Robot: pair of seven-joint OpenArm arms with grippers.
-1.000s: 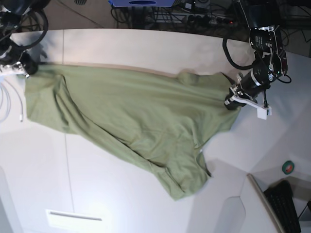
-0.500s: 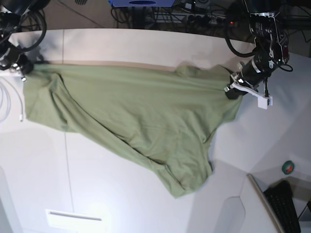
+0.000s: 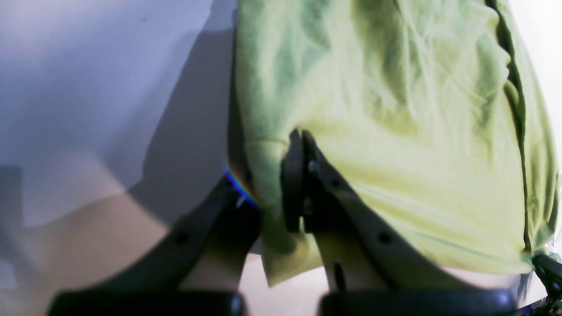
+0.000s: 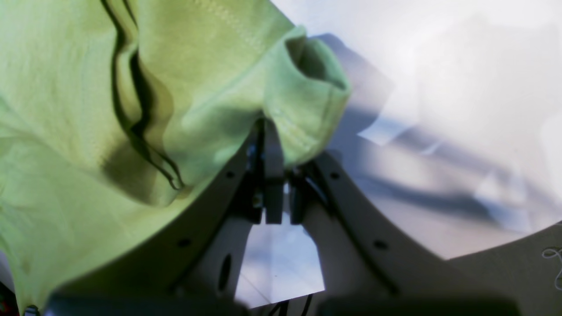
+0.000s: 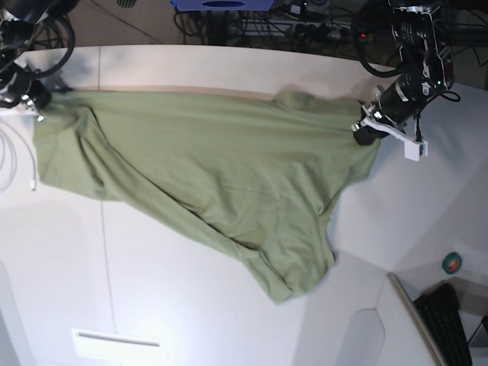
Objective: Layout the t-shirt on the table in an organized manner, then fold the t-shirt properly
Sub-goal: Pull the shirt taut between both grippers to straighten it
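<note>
T-shirt (image 5: 206,168) dragged farther up table (image 5: 191,305); no writing legible.

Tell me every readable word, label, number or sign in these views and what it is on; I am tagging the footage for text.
No text can be read in any view.
The t-shirt shows no print or readable tag.
The table shows no markings.
A small round green and red item at the table's right edge is too small to read.

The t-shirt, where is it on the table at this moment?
In the base view the t-shirt is stretched across the far half of the table, pinched at its corners by the left gripper and the right gripper.
</note>
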